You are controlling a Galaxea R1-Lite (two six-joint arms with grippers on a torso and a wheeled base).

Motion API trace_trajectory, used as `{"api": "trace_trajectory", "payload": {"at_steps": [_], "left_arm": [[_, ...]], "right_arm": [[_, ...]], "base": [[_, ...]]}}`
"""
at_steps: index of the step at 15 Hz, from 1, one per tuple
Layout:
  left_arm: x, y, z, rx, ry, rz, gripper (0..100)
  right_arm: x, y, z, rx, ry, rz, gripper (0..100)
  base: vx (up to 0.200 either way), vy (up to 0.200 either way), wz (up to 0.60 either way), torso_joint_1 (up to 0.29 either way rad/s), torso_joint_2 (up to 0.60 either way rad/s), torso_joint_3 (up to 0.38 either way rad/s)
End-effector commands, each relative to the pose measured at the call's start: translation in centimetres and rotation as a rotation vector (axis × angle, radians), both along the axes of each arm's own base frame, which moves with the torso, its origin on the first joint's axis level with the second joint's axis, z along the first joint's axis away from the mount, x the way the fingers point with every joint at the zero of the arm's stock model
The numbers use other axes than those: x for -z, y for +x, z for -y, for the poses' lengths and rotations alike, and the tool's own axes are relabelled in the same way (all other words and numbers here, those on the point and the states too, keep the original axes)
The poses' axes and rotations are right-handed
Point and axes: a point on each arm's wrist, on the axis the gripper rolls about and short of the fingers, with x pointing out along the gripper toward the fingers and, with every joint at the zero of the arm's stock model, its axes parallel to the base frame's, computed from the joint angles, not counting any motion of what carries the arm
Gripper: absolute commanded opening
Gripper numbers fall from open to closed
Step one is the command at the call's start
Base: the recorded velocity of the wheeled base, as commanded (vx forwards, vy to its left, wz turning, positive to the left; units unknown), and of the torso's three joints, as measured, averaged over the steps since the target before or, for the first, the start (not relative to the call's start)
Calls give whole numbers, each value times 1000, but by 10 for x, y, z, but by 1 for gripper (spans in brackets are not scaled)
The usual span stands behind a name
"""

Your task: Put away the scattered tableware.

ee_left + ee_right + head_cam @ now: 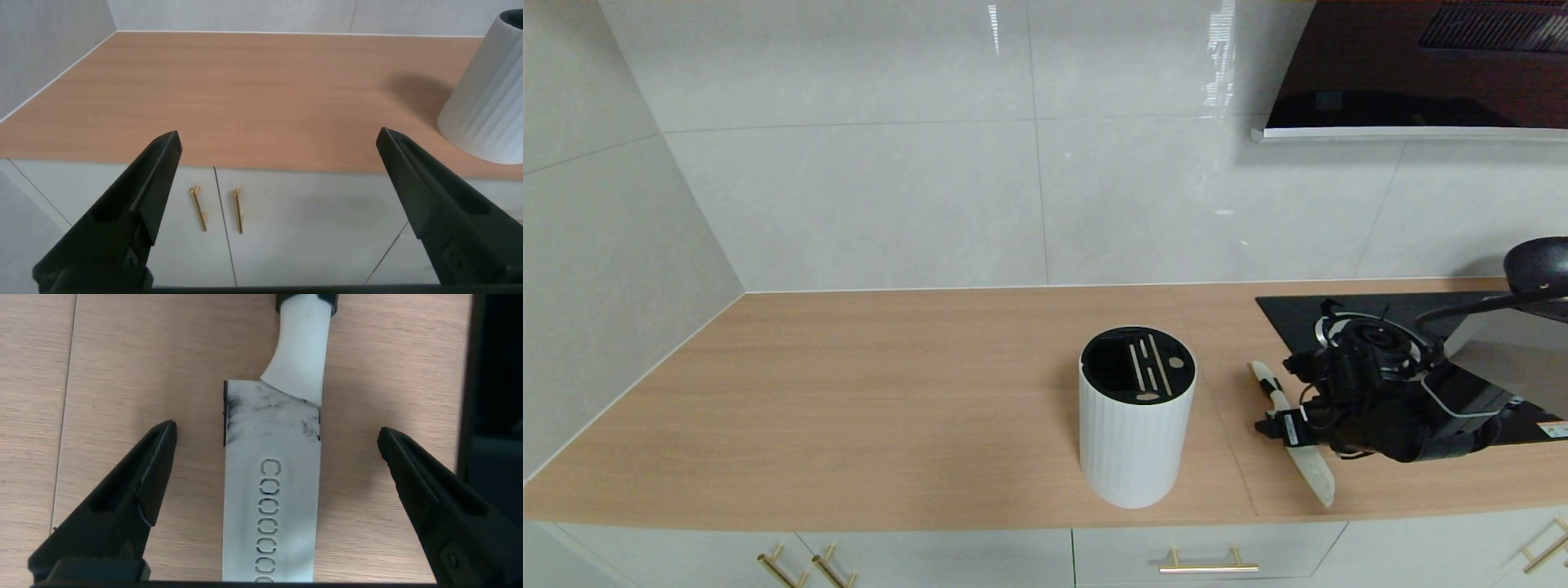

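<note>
One knife point(274, 514) lies at the holder's point(1137, 433) three o'clock. Right gripper point(274, 469), open, straddles its blade; gripping nearer the handle, toward twelve o'clock, seems steadier.

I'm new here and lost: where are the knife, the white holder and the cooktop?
knife point(274, 469): right wrist view, flat of the blade.
white holder point(1135, 445): head view, ribbed side wall.
cooktop point(1290, 314): head view, bare left corner.

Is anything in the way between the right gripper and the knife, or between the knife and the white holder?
Nothing visible. The right gripper hangs open over the knife, nothing between them. Between the knife and the white holder lies only bare counter, and the holder's slotted top is uncovered.
</note>
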Motion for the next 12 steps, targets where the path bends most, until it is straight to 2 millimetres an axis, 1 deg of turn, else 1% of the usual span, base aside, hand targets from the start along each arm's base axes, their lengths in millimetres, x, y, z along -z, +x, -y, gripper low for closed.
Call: {"api": "trace_trajectory", "payload": {"at_steps": [1,3,4,12], "left_arm": [[0,0,0,0,-1,1,100],[0,0,0,0,-1,1,100],[0,0,0,0,-1,-1,100],[0,0,0,0,-1,1,100]], "right_arm": [[0,0,0,-1,-1,1,100],[1,0,0,-1,-1,-1,100],[4,0,0,-3,-4,-8,0],[6,1,0,-3,-6,-13,0]], "base": [[0,0,0,0,0,0],[0,0,0,0,0,0],[0,0,0,0,0,0],[0,0,0,0,0,0]]}}
